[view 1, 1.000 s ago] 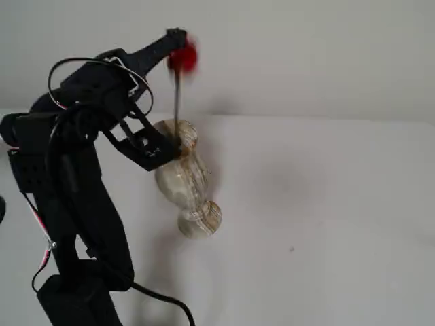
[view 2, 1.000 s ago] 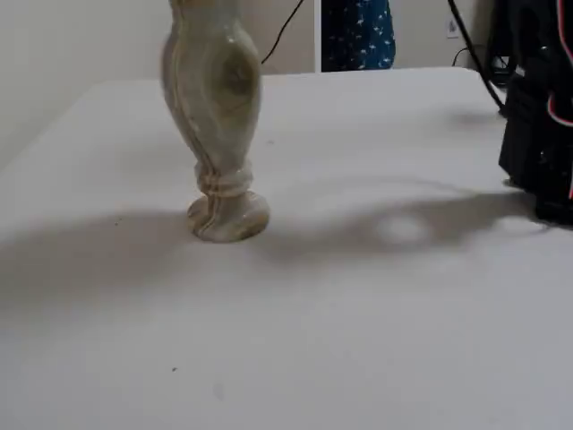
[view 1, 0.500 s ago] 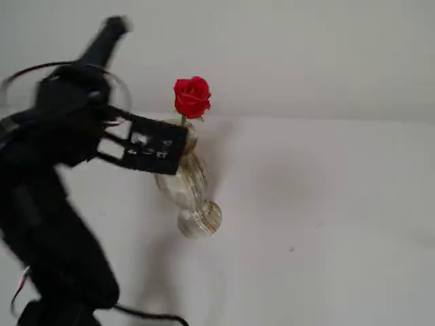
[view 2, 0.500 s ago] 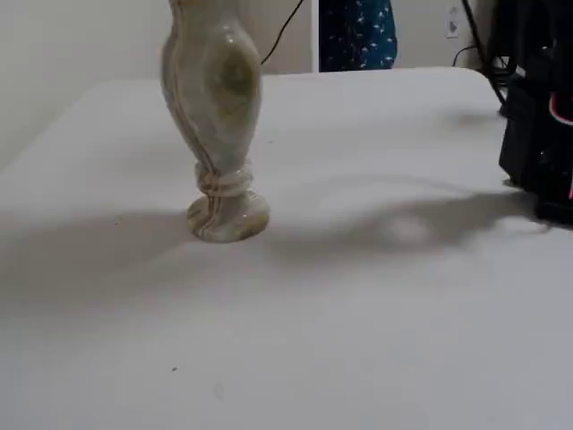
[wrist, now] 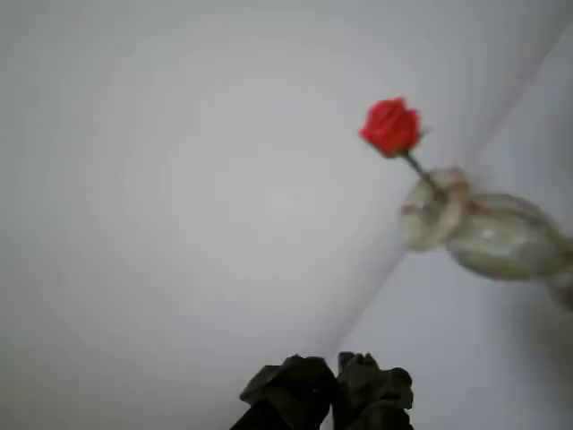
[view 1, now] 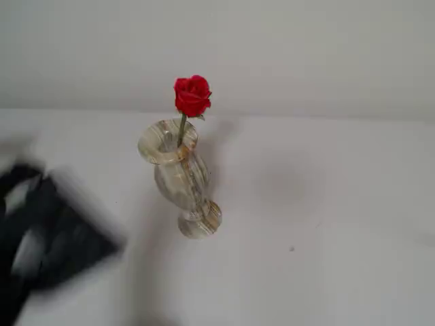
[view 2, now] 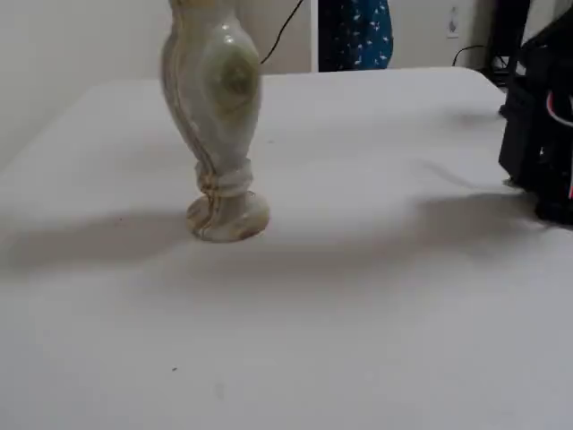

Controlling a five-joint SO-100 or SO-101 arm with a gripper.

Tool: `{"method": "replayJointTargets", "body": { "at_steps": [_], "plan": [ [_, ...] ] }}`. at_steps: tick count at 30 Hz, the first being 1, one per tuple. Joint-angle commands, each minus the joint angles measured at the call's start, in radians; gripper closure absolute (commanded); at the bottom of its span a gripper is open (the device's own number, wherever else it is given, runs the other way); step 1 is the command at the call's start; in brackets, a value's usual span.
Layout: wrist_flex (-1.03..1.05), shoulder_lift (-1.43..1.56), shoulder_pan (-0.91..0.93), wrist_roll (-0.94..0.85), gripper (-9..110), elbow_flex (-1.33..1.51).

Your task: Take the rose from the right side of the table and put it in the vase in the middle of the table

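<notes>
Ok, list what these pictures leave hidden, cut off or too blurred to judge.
- Gripper: in the wrist view only dark fingertips close together at the bottom edge, out of focus; open or shut is unclear.
- Arm: a motion-blurred dark smear in a fixed view.
- Vase: rim cut off by the top edge in a fixed view, so the rose is missing there.
- Stem inside the vase: hidden by its wall.

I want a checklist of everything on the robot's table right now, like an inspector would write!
Surface: white table, bare but for a few tiny dark specks.
Job's things: vase stands upright; rose has its stem in the vase, bloom above the rim.
Clutter: nothing seen.
End effector: end effector is at the wrist view's bottom edge, away from the vase, its fingers close together and empty; the arm is a dark blur.
Cables: a black cable behind the table, red and white wires on the arm's base.
Surroundings: plain pale wall; blue patterned cloth.
</notes>
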Motion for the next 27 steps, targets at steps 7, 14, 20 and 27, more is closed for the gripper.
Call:
{"method": "replayJointTargets", "body": {
  "at_steps": [7, 14, 20, 27],
  "plan": [
    [0.012, 0.468, 0.094, 0.124, 102, 0.759],
    [-0.072, 0.468, 0.101, 0.153, 102, 1.166],
    [-0.221, 0.468, 0.114, 0.166, 102, 1.500],
    [-0.330, 0.468, 0.130, 0.201, 102, 1.674]
  ]
}}
